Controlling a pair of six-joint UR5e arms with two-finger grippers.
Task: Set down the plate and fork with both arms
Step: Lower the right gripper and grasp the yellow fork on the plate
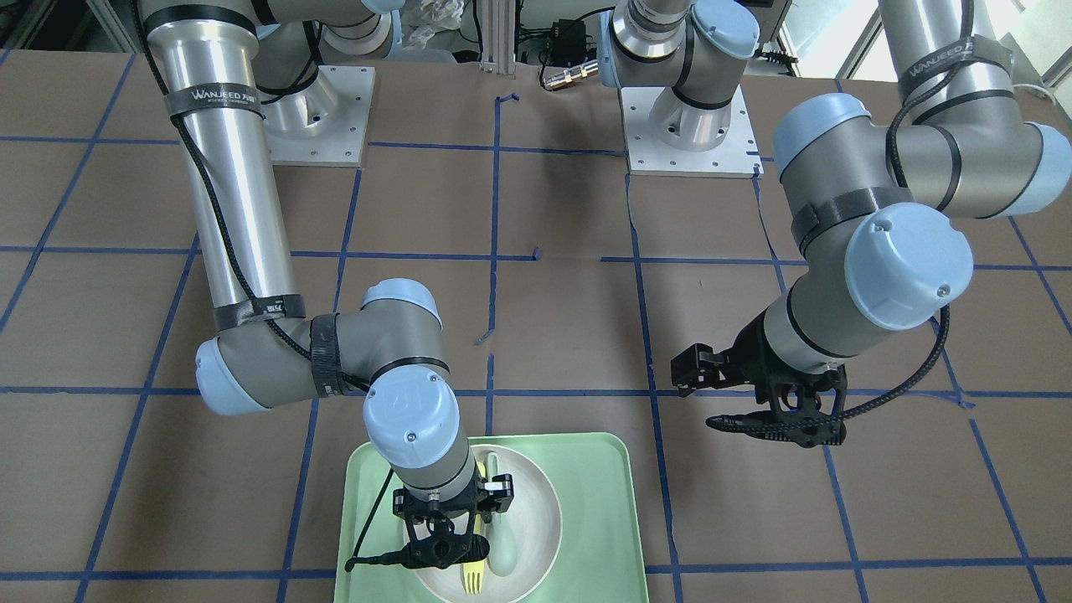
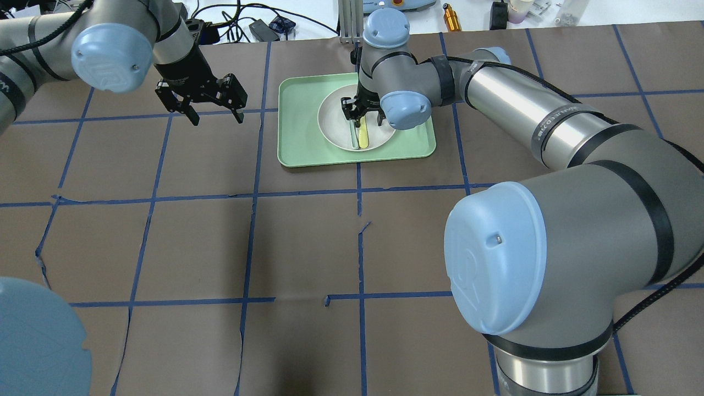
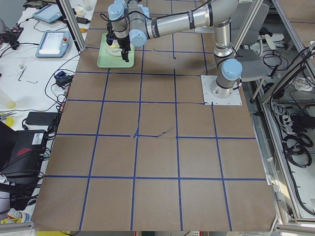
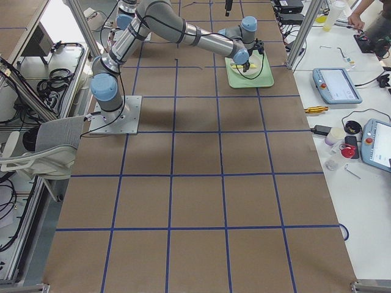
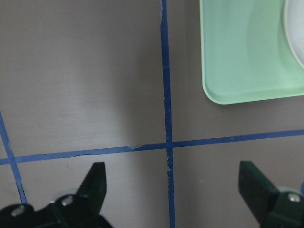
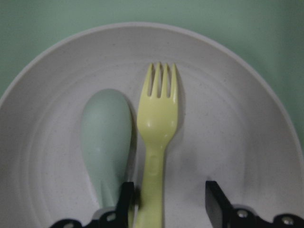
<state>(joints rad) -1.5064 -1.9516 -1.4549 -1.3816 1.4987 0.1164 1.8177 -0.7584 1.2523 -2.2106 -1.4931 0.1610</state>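
Observation:
The off-white plate (image 1: 536, 511) sits in the mint-green tray (image 1: 603, 502). The pale yellow fork (image 1: 473, 578) lies in the plate next to the grey-green spoon (image 1: 501, 544). My right gripper (image 1: 448, 544) points down over the plate. In the right wrist view it (image 6: 168, 199) is open, with its fingers on either side of the fork's (image 6: 159, 114) handle and the left finger close beside it; the spoon (image 6: 107, 133) lies just left. My left gripper (image 2: 216, 118) is open and empty above the bare table, left of the tray (image 2: 297, 126).
The table is brown paper with a grid of blue tape. The tray's corner (image 5: 237, 57) and the plate's rim (image 5: 297, 28) show at the top right of the left wrist view. Cables and devices lie beyond the far table edge.

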